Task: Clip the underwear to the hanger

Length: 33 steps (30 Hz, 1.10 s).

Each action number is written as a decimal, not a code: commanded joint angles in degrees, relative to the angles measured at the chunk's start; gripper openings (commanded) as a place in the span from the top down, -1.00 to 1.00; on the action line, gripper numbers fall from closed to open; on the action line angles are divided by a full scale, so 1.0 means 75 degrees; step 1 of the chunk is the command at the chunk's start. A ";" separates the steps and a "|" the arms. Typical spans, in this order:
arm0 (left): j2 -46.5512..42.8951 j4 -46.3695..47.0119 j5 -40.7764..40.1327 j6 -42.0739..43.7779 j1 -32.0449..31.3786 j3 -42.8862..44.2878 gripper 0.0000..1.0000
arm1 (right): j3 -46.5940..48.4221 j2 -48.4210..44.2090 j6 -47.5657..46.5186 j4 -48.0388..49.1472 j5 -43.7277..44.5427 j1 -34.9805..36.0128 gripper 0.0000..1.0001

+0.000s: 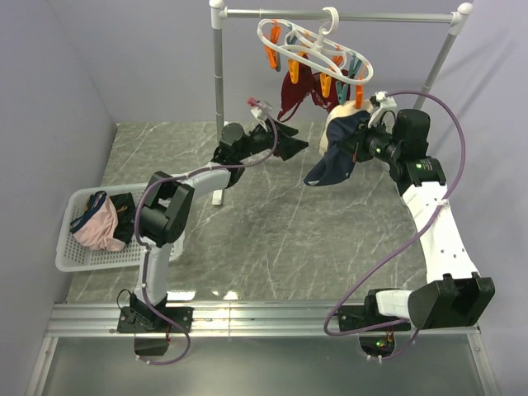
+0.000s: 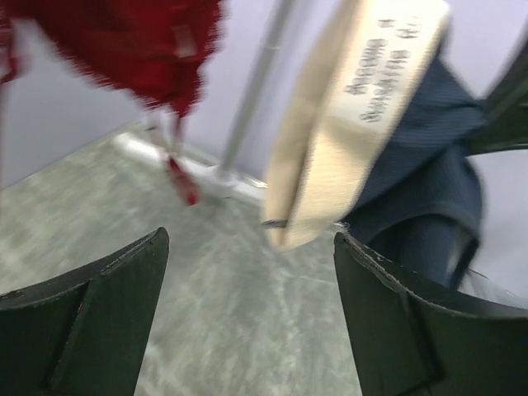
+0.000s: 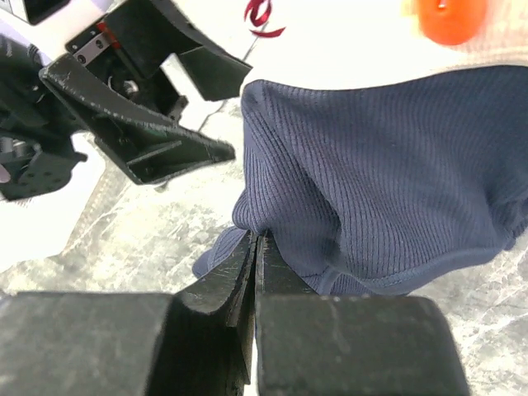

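Note:
The white oval hanger hangs by its hook from the rail, with orange and teal clips dangling. The navy underwear hangs below its right end, beige lining turned up toward an orange clip; I cannot tell whether the clip grips it. My right gripper is shut on a fold of the navy fabric, jaws pressed together. My left gripper is open and empty just left of the underwear. In the left wrist view the lining hangs between its fingertips.
A maroon-red garment hangs from the hanger's clips, above my left gripper. The grey rail stand's post rises behind the left arm. A white basket with a pink garment sits at the table's left edge.

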 commanded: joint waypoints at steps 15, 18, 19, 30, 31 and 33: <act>0.1735 0.1024 0.1500 -0.0904 -0.0509 0.2000 -0.61 | 0.0647 -0.0351 -0.0300 -0.0458 -0.0455 -0.0085 1.00; 0.1853 0.1305 0.1723 -0.1197 -0.0533 0.2153 -0.41 | 0.0636 -0.0386 -0.0335 -0.0482 -0.0443 -0.0085 1.00; 0.1888 0.1398 0.1793 -0.1280 -0.0544 0.2199 -0.35 | 0.0613 -0.0398 -0.0335 -0.0471 -0.0432 -0.0108 1.00; 0.1597 0.1975 0.2100 -0.2172 -0.0662 0.2107 0.99 | 0.0296 -0.0375 -0.0183 -0.0166 -0.0455 -0.0178 1.00; 0.1502 0.1869 0.2064 -0.2067 -0.0650 0.1967 0.99 | 0.0273 -0.0375 -0.0183 -0.0131 -0.0443 -0.0167 1.00; 0.1222 0.1647 0.2087 -0.1867 -0.0615 0.1861 0.99 | 0.0133 -0.0410 -0.0183 -0.0002 -0.0397 -0.0179 1.00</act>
